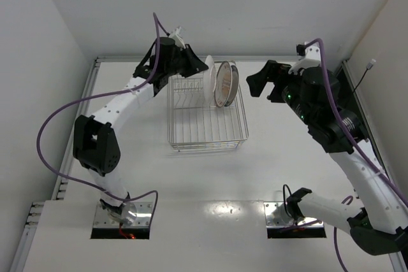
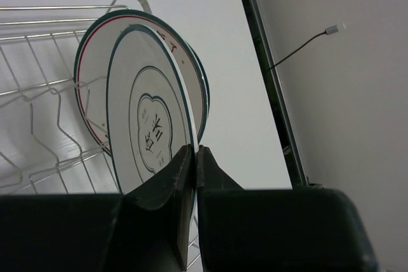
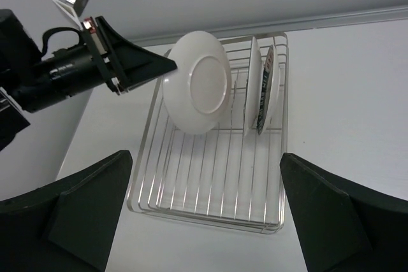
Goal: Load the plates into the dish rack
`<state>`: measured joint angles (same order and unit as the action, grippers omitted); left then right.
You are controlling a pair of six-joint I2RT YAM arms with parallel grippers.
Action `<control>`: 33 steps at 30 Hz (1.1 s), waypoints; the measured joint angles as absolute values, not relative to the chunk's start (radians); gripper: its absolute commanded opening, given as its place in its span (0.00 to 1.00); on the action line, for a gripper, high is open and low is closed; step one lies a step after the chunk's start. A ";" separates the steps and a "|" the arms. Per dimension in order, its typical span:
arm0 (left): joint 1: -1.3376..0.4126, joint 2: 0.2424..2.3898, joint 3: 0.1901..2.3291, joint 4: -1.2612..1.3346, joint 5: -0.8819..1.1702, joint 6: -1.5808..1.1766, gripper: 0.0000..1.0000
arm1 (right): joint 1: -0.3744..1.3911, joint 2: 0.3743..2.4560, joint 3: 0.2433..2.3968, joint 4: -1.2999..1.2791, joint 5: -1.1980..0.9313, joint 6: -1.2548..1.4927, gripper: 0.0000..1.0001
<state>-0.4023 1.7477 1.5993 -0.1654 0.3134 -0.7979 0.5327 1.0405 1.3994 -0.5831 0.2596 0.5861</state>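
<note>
Dish rack [image 1: 207,138]: rectangular basket of thin, bright silver wire with rows of upright tines. It sits on the matte white table [image 1: 287,157], near the middle of the far edge.

Two racked plates [image 1: 224,84] stand on edge side by side at the rack's far right end. One has a dark rim. The other has an orange-brown patterned face and red marks at the rim.

Left hand [image 1: 203,68]: black fingers clenched on the rim of the third plate [image 3: 196,84], with the edge pinched between them. This plate is round, shallow and glossy. Its back is plain white with a raised foot ring. Its face has a dark teal rim band and a teal-outlined centre motif. It is held on edge over the far end of the rack, just left of the racked plates with its back to them. Cannot tell if its lower rim reaches the wires.

Right hand [image 1: 264,81]: released, with its blunt black fingers spread wide. It holds nothing and hangs over the table right of the rack.
</note>
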 measured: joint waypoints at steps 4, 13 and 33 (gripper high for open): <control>-0.405 1.770 1.576 -0.094 0.336 -0.825 0.00 | 0.529 1.021 1.385 -0.585 0.261 0.580 1.00; -0.405 1.785 1.524 0.017 0.330 -0.867 0.00 | 0.526 1.020 1.360 -0.588 0.261 0.569 1.00; -0.490 1.995 1.738 -0.175 0.155 -0.846 0.86 | 0.519 1.004 1.359 -0.626 0.257 0.550 1.00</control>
<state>-0.4896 1.9945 1.7382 -0.1745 0.1547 -0.8455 0.5194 1.0042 1.3594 -0.6258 0.2569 0.5503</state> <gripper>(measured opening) 0.568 0.994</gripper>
